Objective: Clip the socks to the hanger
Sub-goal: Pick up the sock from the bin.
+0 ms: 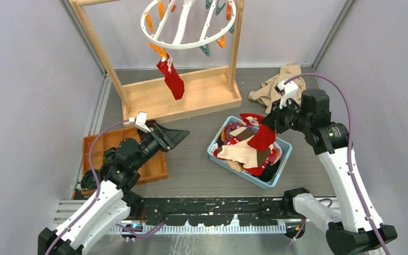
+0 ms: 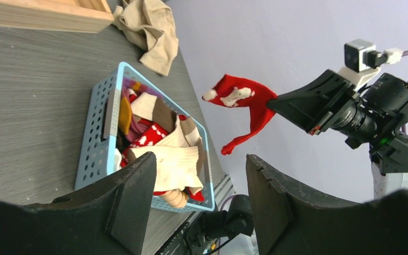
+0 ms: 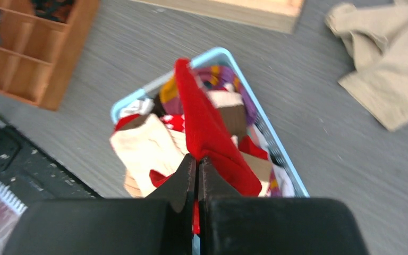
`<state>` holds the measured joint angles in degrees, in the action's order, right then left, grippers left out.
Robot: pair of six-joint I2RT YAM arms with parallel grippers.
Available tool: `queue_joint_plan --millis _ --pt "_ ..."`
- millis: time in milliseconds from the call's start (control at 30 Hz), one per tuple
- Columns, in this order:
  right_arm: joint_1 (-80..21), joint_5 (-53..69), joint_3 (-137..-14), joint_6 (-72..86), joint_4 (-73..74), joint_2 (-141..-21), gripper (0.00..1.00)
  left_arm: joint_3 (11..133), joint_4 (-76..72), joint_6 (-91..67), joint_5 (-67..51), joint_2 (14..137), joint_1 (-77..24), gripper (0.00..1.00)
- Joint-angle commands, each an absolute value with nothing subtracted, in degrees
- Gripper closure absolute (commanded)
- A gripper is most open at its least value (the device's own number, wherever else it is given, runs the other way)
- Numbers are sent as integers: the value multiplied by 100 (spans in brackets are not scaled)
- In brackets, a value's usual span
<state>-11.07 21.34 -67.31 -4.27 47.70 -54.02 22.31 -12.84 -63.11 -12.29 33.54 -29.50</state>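
My right gripper (image 3: 197,159) is shut on a red sock (image 3: 207,127), which hangs lifted above the blue basket (image 3: 220,53) of mixed socks (image 1: 241,151). From the left wrist view that red sock (image 2: 244,98) shows white patterns and dangles from the right gripper (image 2: 276,103). The left gripper (image 2: 201,159) stands open and empty, left of the basket (image 1: 215,151) and pointing toward it. The white ring hanger (image 1: 188,24) with orange and teal clips hangs at the top. One red sock (image 1: 172,79) is clipped to its near-left edge.
A tall wooden frame (image 1: 186,98) carries the hanger, its base behind the basket. A beige cloth (image 1: 276,85) lies crumpled at the back right. A wooden compartment tray (image 1: 98,146) sits by the left arm. Grey walls close both sides.
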Motion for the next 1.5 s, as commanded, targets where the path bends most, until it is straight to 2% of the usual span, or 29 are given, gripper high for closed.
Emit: queue_joint_plan --millis 0,167,333,533,700,933,1167,1467 --pt "-1105 3348 -7191 -498 4128 -5598 99 2288 -2447 -6481 -1715 3588 -2982 36" --pt "-1215 3718 -7434 -9 3771 -6102 99 2410 -2406 -7557 -1406 3797 -3061 36" --pt "-1978 3432 -7462 84 3408 -6403 99 2873 -1926 -8390 -1446 4164 -3199 37" --pt "-2559 3269 -7446 125 2963 -6610 99 3088 -1892 -9020 -905 4505 -3571 37" --pt "-2899 3143 -7519 29 2861 -6724 99 3465 -1328 -9243 -585 4747 -3915 35" --pt "-3123 2825 -7559 -227 2820 -6805 99 3807 -1384 -9493 -551 5239 -4173 33" --pt "-3126 1836 -7670 -417 2871 -6822 99 3838 -442 -9239 -126 4737 -4175 33" --pt "-3160 1810 -7640 -304 2696 -6932 99 3863 -556 -9380 -281 4653 -4175 33"
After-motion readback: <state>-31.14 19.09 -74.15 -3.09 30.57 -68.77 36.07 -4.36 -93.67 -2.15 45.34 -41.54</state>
